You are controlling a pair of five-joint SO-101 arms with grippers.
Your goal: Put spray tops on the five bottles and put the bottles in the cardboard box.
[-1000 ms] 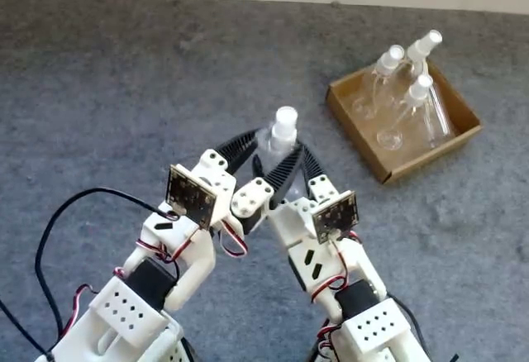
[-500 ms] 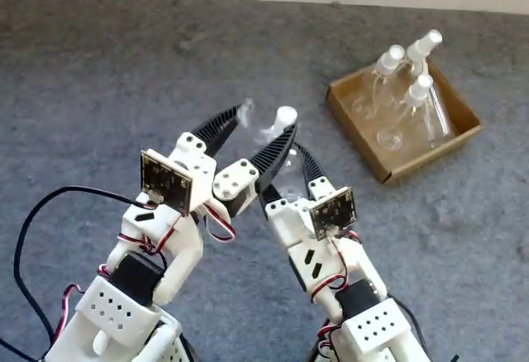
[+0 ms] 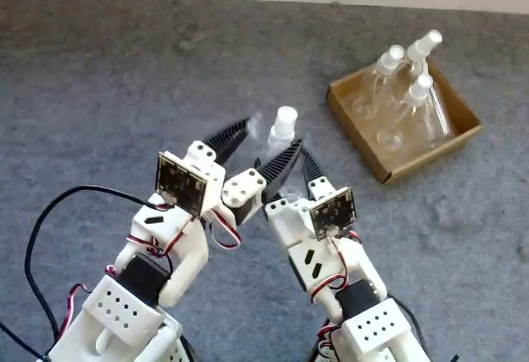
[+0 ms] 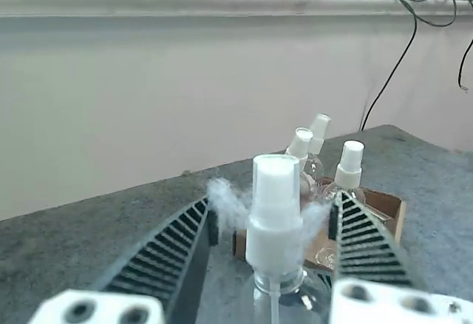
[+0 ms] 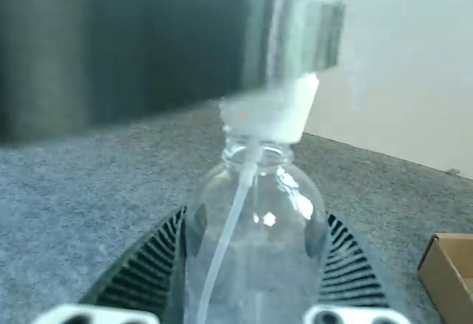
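one cardboard box [image 3: 355, 135] is in sight. four clear bottles [image 3: 402, 114] are counted: three inside that box and one bottle [image 5: 255, 228] outside it. four white spray tops [image 4: 275, 206] show, one on each bottle. two robot arms [image 3: 178, 238] are there. one grey table [image 3: 99, 89] lies under all of them.

Grey, carpet-textured bench [image 3: 99, 73], meeting a pale wall along its 12 o'clock edge. An open cardboard box [image 3: 355, 137] lies flat on it at 2 o'clock, and a black cable [image 3: 37, 228] loops across the surface at 8 o'clock. Whether the upright bottle [image 3: 283, 122] near centre stands on the bench cannot be told.
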